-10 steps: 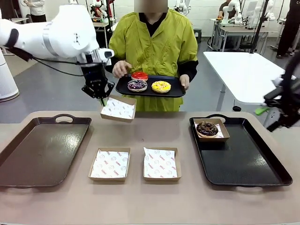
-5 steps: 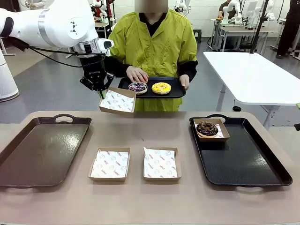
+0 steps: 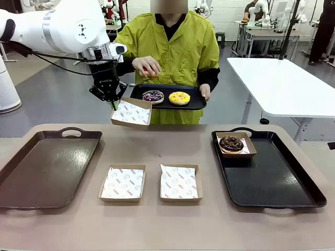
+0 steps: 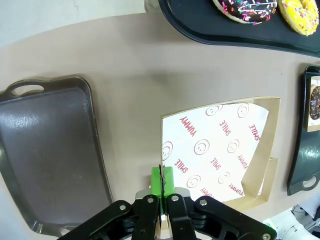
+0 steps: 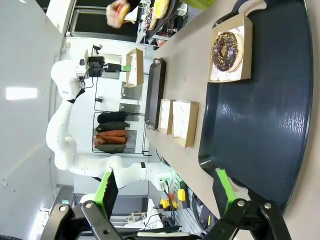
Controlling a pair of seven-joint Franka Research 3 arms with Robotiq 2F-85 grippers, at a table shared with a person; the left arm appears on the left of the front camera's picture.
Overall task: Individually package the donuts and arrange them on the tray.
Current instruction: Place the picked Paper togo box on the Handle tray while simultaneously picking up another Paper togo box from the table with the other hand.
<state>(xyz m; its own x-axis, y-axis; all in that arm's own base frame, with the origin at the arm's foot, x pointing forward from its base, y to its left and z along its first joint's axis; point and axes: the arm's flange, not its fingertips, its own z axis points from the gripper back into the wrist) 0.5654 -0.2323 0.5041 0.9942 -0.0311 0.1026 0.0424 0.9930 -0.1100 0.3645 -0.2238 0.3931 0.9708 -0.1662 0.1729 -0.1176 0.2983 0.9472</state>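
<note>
My left gripper (image 3: pixel 111 102) is shut on the edge of a paper-lined cardboard box (image 3: pixel 131 113) and holds it in the air at the table's far side; the left wrist view has the pads (image 4: pixel 162 181) pinching the box (image 4: pixel 220 150). Across the table a person holds a black serving tray (image 3: pixel 194 102) carrying the purple donut (image 3: pixel 153 96) and the yellow donut (image 3: pixel 179 98). Their other hand (image 3: pixel 146 66) lifts the red donut (image 3: pixel 151 73) above it. The chocolate donut (image 3: pixel 231 143) lies boxed on the right tray (image 3: pixel 277 183). My right gripper (image 5: pixel 166 192) stands open off to the right of that tray.
Two empty lined boxes (image 3: pixel 122 183) (image 3: pixel 179 182) lie side by side at the table's middle front. An empty brown tray (image 3: pixel 47 164) lies on the left. A white table (image 3: pixel 275 81) stands behind on the right.
The person's hand has picked the red donut off the serving tray and raised it. My left gripper rose slightly with the box, then held still. The right arm left the front view.
</note>
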